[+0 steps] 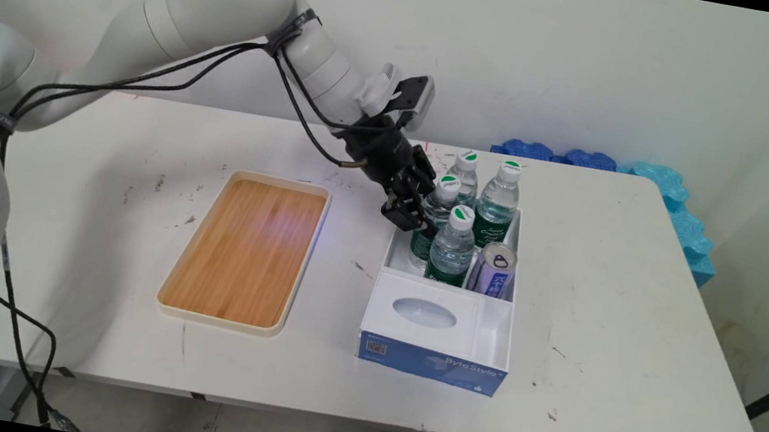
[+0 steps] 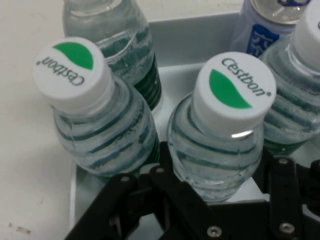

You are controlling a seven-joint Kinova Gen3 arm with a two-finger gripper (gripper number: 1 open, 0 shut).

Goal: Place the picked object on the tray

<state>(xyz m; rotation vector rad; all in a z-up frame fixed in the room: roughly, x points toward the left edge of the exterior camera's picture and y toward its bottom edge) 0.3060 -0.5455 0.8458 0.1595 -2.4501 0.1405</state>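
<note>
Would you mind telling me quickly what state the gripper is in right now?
Gripper: fingers beside a water bottle in the white box; whether it grips the bottle cannot be told.

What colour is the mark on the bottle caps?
Green, on white bottle caps, lettered Cestbon; clearest in the hand view.

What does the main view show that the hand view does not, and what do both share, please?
Only the main view shows the rectangular wooden tray, the white box's tissue slot and blue front and the blue foam pieces. Only the hand view shows the "Cestbon" lettering on the white-and-green bottle caps. Both show the clear plastic water bottles, the purple drink can and the black gripper.
</note>
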